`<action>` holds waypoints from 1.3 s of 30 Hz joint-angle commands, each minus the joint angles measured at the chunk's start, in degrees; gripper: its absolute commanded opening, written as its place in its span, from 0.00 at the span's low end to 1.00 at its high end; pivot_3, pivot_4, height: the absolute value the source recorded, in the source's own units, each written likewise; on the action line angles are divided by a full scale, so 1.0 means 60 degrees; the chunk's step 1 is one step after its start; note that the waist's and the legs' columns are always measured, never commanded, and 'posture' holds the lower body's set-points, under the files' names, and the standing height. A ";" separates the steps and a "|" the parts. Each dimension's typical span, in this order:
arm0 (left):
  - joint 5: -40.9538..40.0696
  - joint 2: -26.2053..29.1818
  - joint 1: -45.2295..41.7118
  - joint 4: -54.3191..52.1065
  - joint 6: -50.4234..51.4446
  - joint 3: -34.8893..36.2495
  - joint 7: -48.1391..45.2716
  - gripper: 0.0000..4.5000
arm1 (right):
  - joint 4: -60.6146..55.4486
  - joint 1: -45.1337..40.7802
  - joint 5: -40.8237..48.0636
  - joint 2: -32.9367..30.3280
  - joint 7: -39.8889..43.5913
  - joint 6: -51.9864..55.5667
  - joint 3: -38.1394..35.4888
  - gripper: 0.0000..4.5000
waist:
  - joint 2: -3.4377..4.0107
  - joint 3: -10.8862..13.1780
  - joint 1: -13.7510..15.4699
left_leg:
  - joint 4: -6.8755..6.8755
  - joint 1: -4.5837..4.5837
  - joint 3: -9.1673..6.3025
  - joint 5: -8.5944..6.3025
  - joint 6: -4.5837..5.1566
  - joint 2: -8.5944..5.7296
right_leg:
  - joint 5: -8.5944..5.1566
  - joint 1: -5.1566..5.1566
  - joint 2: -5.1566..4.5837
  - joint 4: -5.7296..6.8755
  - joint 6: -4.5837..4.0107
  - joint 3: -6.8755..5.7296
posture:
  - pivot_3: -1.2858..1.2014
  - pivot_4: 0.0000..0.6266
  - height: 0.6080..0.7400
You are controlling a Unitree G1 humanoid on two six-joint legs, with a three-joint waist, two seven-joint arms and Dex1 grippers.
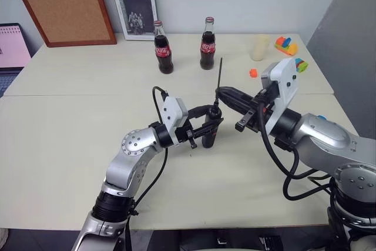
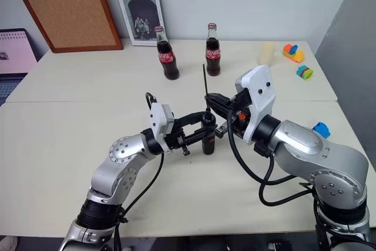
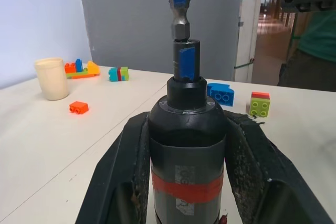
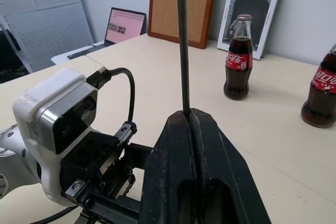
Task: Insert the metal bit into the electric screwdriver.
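The electric screwdriver (image 1: 210, 135) stands upright over the middle of the table, black with a red band (image 3: 187, 191) and a blue-marked tip (image 3: 186, 61). My left gripper (image 1: 212, 125) is shut on its body, one finger (image 3: 125, 174) on each side. Directly above it, the metal bit (image 1: 220, 74) points straight up as a thin dark rod. My right gripper (image 1: 219, 93) is shut on it low down. The bit's hex end (image 3: 179, 9) meets the mouth of the screwdriver's tip; how deep it sits I cannot tell.
Two cola bottles (image 1: 163, 51) (image 1: 207, 48) stand behind the grippers. A cream cup (image 1: 259, 47), an orange brick (image 1: 253, 73) and coloured toy blocks (image 1: 285, 44) lie at the back right. A poster (image 1: 133, 4) and corkboard (image 1: 61, 4) lean on the wall.
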 commanded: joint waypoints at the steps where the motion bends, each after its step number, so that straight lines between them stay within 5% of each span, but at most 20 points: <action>1: 0.0040 0.0036 -0.0096 -0.0276 -0.0131 -0.0001 -0.0039 0.36 | -0.0309 -0.0073 0.0212 -0.0035 -0.0024 -0.0123 -0.0047 0.00 | 0.0000 0.0000 0.0000 | 0.0000 0.0000 0.0000 0.0000 0.0000 0.0000 | 0.0000 0.0000 0.0000 0.0000 0.0000 -0.0001 | 0.52 0.24 1.00; 39: 0.0162 -0.0039 -0.0147 -0.0082 -0.0379 0.0056 -0.0173 0.36 | -0.0110 0.0626 0.1332 -0.0482 -0.0803 0.0311 0.0426 0.00 | 0.0000 -0.0002 0.0000 | 0.0003 0.0009 0.0003 0.0000 0.0000 -0.0001 | 0.0000 0.0005 0.0000 0.0012 0.0000 0.0003 | 0.52 0.24 1.00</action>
